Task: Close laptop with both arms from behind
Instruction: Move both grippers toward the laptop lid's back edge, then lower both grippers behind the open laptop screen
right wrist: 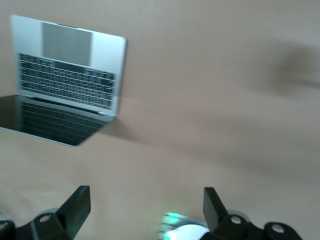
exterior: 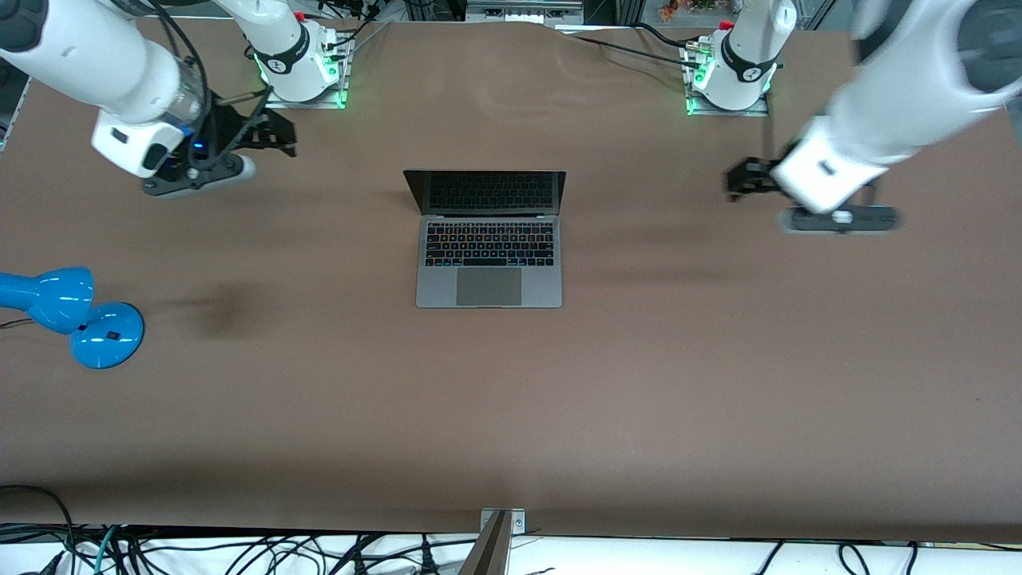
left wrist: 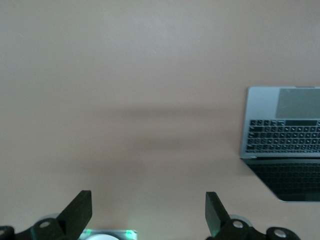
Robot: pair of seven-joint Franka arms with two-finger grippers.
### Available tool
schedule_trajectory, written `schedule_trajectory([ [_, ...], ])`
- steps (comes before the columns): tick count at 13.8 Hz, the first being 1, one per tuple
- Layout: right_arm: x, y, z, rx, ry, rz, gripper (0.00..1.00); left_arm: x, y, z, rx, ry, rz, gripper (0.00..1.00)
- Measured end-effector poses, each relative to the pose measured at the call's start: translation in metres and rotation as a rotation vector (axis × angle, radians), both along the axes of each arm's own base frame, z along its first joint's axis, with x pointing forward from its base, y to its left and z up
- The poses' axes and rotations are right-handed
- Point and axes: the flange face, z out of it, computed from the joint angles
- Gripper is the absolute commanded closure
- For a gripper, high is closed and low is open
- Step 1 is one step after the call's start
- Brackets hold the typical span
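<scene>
The laptop [exterior: 489,239] lies open at the middle of the brown table, its keyboard and trackpad toward the front camera and its dark screen standing up on the side toward the arms' bases. The wrist views also catch the laptop [left wrist: 282,135] [right wrist: 70,70] from the side. My right gripper [exterior: 281,140] hangs open over bare table toward the right arm's end, well apart from the laptop. My left gripper [exterior: 736,182] hangs open over bare table toward the left arm's end, also apart from it. Both the left gripper [left wrist: 148,210] and the right gripper [right wrist: 147,207] hold nothing.
A blue desk lamp [exterior: 72,311] stands near the table's edge at the right arm's end. The arms' bases [exterior: 303,76] [exterior: 730,80] with green lights sit along the table's edge farthest from the front camera. Cables hang below the table's nearest edge.
</scene>
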Motion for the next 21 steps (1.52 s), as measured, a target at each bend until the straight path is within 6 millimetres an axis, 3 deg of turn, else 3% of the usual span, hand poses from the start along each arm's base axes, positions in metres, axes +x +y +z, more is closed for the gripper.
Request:
schedule_trajectory([
  [2, 0.000, 0.020, -0.011, 0.009, 0.021, -0.007, 0.11, -0.013, -0.050, -0.020, 0.009, 0.044, 0.009, 0.00],
  [6, -0.010, 0.078, -0.035, -0.016, 0.052, -0.060, 0.18, -0.046, -0.121, -0.047, 0.026, 0.116, 0.030, 0.00],
  [9, -0.023, 0.118, -0.055, -0.034, 0.099, -0.090, 0.36, -0.073, -0.151, -0.069, 0.027, 0.155, 0.013, 0.02],
  [14, -0.032, 0.149, -0.092, -0.038, 0.215, -0.135, 0.73, -0.112, -0.183, -0.115, 0.003, 0.179, 0.013, 0.04],
  [16, -0.039, 0.162, -0.105, -0.049, 0.246, -0.130, 0.79, -0.123, -0.189, -0.134, -0.024, 0.209, 0.030, 0.20],
  [17, -0.041, 0.168, -0.113, -0.055, 0.260, -0.123, 0.80, -0.129, -0.191, -0.143, -0.039, 0.240, 0.050, 0.45],
  [18, -0.042, 0.171, -0.120, -0.061, 0.274, -0.118, 0.80, -0.133, -0.193, -0.149, -0.046, 0.266, 0.078, 0.80],
  [19, -0.042, 0.172, -0.127, -0.067, 0.292, -0.114, 0.80, -0.138, -0.196, -0.154, -0.041, 0.286, 0.109, 1.00],
  [21, -0.044, 0.170, -0.143, -0.091, 0.346, -0.106, 0.82, -0.147, -0.208, -0.158, -0.028, 0.301, 0.181, 1.00],
])
